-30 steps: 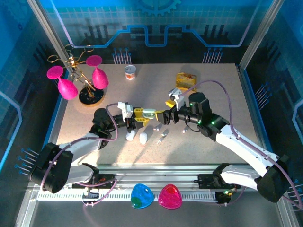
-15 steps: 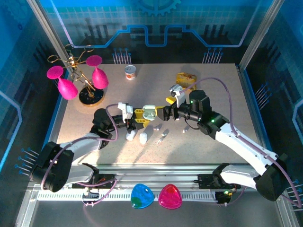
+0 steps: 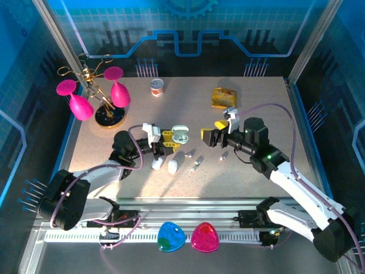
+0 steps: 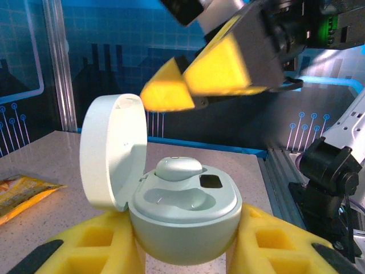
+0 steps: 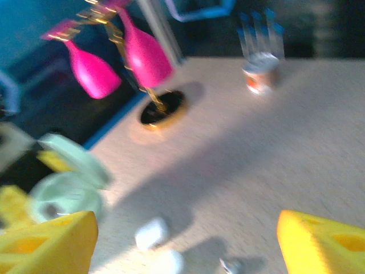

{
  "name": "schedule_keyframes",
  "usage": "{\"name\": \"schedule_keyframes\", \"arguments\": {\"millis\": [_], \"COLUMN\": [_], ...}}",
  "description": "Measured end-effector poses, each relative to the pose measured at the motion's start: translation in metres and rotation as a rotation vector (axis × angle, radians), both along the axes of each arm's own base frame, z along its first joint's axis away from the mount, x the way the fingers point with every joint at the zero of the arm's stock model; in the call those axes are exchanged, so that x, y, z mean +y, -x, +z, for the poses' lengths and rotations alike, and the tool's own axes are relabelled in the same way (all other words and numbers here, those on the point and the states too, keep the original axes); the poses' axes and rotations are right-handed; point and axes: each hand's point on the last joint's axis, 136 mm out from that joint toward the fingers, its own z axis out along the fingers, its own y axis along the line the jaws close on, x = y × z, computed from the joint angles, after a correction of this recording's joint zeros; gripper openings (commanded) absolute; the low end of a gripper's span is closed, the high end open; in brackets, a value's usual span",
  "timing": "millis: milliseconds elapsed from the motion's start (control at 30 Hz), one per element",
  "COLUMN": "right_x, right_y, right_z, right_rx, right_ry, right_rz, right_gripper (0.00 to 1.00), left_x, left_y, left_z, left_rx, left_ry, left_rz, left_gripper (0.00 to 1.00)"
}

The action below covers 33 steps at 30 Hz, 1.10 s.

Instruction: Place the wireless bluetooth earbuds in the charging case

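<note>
R end effector, released & empty, has backed off to 3 o'clock of the case that L end effector clenches: one bud seated, 2nd slot bare, spares at 6 o'clock.

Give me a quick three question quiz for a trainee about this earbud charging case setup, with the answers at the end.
1. True or false: the pale-green charging case has its lid shut.
2. What holds the case? A) the left gripper's fingers; B) the table; C) the glass rack.
3. How many earbuds sit in the case's wells?
Key: 1 false, the lid stands open. 2 A. 3 one earbud; the other well is empty.
</note>
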Motion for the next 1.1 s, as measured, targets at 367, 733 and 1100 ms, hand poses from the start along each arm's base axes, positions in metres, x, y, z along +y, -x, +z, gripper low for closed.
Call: {"name": "schedule_keyframes", "arguments": {"millis": [367, 733, 1100], "right_x": [-0.013, 0.026, 0.045], "right_y": [-0.011, -0.004, 0.011], "right_z": [-0.138, -0.187, -0.22], "right_rx": [0.474, 0.566, 0.594], "right_ry": [0.365, 0.713, 0.934], "right_rz": [-0.151, -0.036, 0.061], "right_gripper": [0.53, 0.36, 0.29], "left_x": [0.002, 0.005, 0.007], "left_y": [0.005, 0.013, 0.019], "left_z": [0.012, 0.025, 0.031], "left_rx": [-0.036, -0.077, -0.095], "left_ry": [0.015, 0.027, 0.025], "left_rz": [0.002, 0.001, -0.003], "left_gripper": [0.19, 0.19, 0.19]}}
